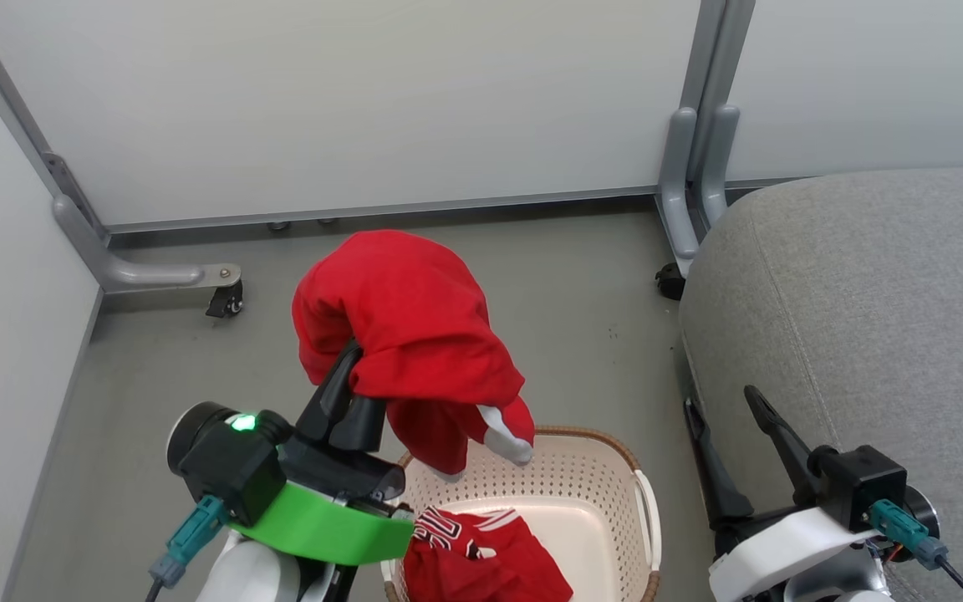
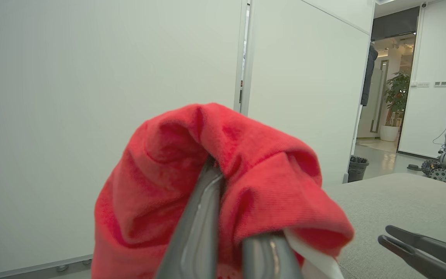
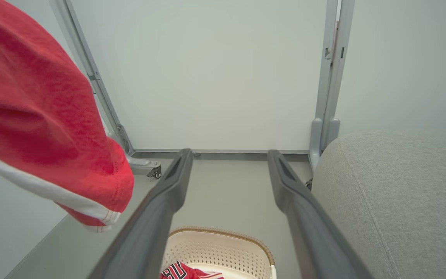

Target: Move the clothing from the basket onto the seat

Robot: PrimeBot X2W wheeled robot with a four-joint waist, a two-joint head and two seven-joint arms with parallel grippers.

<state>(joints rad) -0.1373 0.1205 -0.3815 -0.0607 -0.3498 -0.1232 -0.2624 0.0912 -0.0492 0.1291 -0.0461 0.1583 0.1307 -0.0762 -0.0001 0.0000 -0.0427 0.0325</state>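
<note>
Holding a bright red soft fabric garment with white trim (image 1: 406,309) up high in the left gripper (image 1: 356,364), pinched fully shut on a bunched fold near the middle. Gripped there, most likely, to gather plenty of cloth in one pinch. Draped over the tip like a hood, hanging down both sides, with the white-edged hem dangling just above the cream-white perforated plastic laundry basket with the brown woven-look rim (image 1: 615,456). Held that high, by the look of it, to get the trailing hem clear of the rim before any swing sideways.

Down in the basket, another red garment with striped bands and dark-and-white lettering (image 1: 481,552), crumpled against the near wall, waiting its turn.

Over to the right, the large grey fabric-upholstered sofa seat (image 1: 866,318), just beside the basket and bare of red cloth so far. Moving at its front edge, the right gripper (image 1: 721,400), spread as wide as can be and gripping nothing. Brought in, seemingly, to take hold of the hanging cloth.

Early in the task, then: one piece in the air, one below, none delivered. Next call: close the right gripper on the hanging cloth, then let go with the left.
</note>
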